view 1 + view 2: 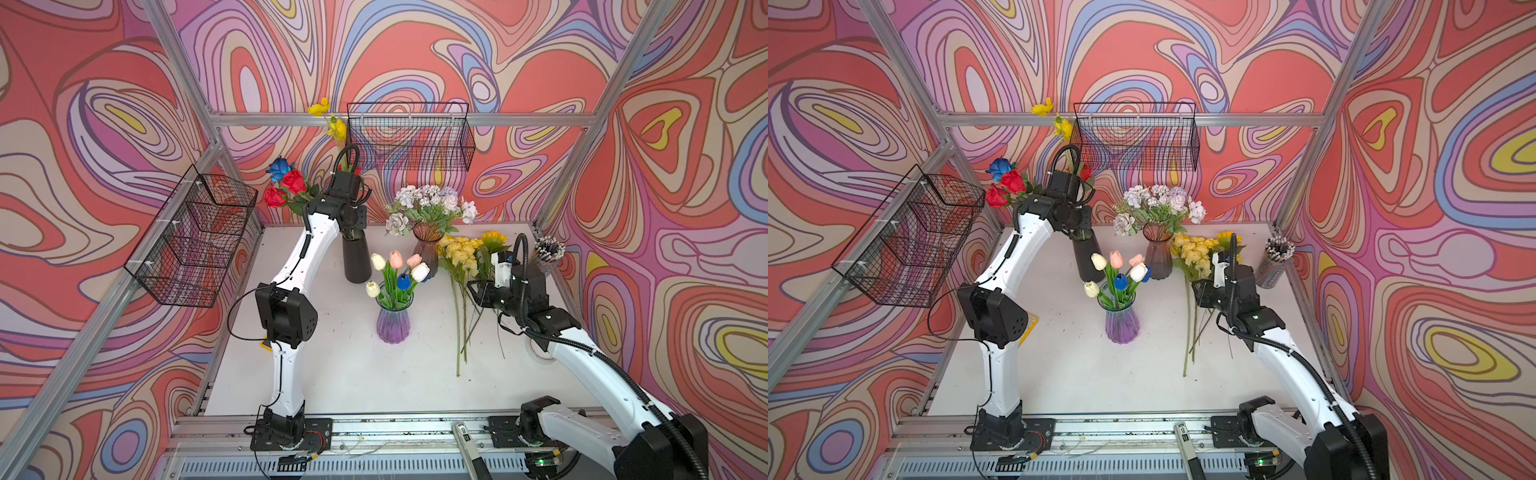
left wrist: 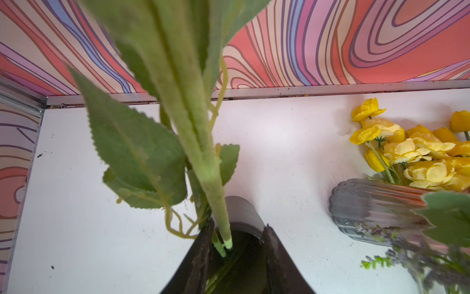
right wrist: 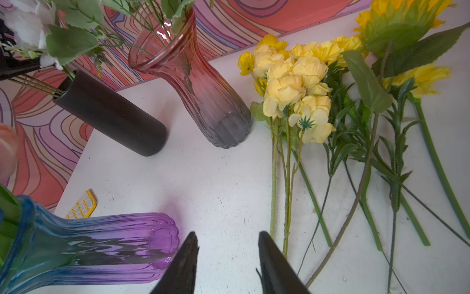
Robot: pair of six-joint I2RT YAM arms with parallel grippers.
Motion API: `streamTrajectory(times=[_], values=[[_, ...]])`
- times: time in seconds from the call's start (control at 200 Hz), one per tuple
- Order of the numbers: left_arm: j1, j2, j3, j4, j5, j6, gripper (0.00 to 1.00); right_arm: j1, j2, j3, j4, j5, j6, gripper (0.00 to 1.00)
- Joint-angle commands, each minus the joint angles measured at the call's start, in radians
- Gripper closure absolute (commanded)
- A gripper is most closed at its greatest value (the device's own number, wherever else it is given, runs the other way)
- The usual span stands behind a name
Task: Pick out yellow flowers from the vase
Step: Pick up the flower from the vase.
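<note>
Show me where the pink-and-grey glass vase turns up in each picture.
In a top view: the glass vase stands at the table's back, middle.
In a top view: glass vase, same spot.
Left wrist view: glass vase next to the yellow flowers.
Right wrist view: glass vase between the black vase and the yellow flowers.
Shared landmark: the yellow flowers.
</note>
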Motion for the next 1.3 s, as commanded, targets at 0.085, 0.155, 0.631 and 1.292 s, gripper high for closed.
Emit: streamTrajectory(times=[0.085,0.155,0.631,1.292], values=[[0.006,0.03,-0.011,0.001,0.021,-0.003,0.62,-0.004,-0.017,-0.005,0.001,0.012,-0.002,0.59],[0.006,0.033,-0.012,0.004,0.03,-0.003,0.62,-0.003,-0.018,-0.008,0.001,0.015,-0.003,0.59],[0.007,0.028,-0.026,0.021,0.074,-0.005,0.59,-0.003,-0.023,-0.009,-0.001,0.021,-0.003,0.59],[0.007,0.047,-0.035,0.06,0.082,0.006,0.84,-0.004,-0.034,-0.011,-0.007,0.031,-0.006,0.59]])
